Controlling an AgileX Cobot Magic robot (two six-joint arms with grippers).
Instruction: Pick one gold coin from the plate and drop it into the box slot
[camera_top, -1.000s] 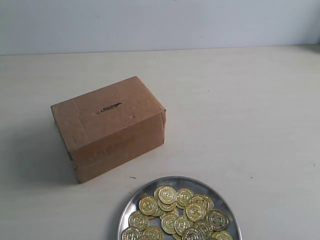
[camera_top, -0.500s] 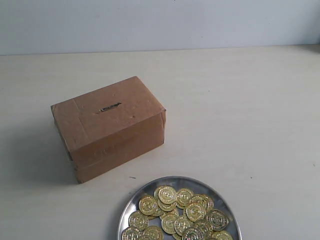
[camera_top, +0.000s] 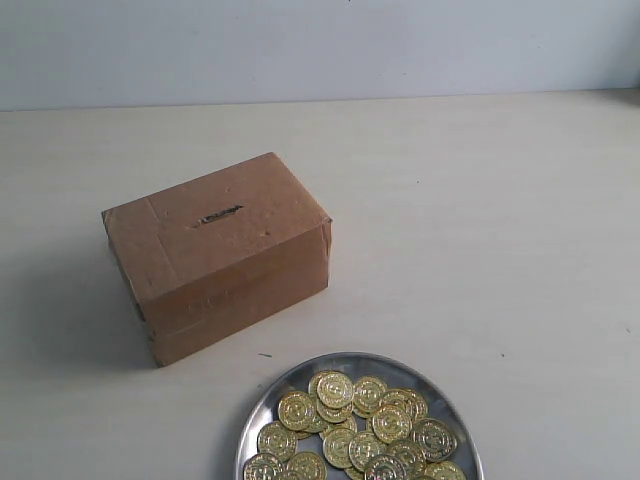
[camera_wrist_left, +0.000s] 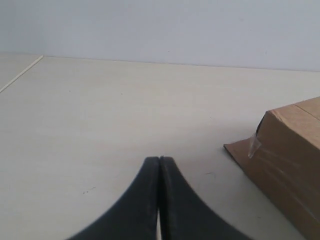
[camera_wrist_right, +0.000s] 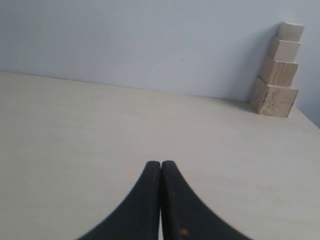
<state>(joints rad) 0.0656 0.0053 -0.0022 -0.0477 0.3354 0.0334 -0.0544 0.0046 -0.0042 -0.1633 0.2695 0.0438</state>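
I log: box (camera_top: 215, 255), slot (camera_top: 219, 214) on top, centre-left; plate (camera_top: 268, 408) of coins (camera_top: 362, 428), bottom centre; left end effector (camera_wrist_left: 159, 162), right end effector (camera_wrist_right: 160, 165): both pressed together, empty.

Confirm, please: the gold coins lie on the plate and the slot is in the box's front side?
Not quite: the slot is in the top face of the box, as the exterior view shows; the gold coins do lie on the plate.
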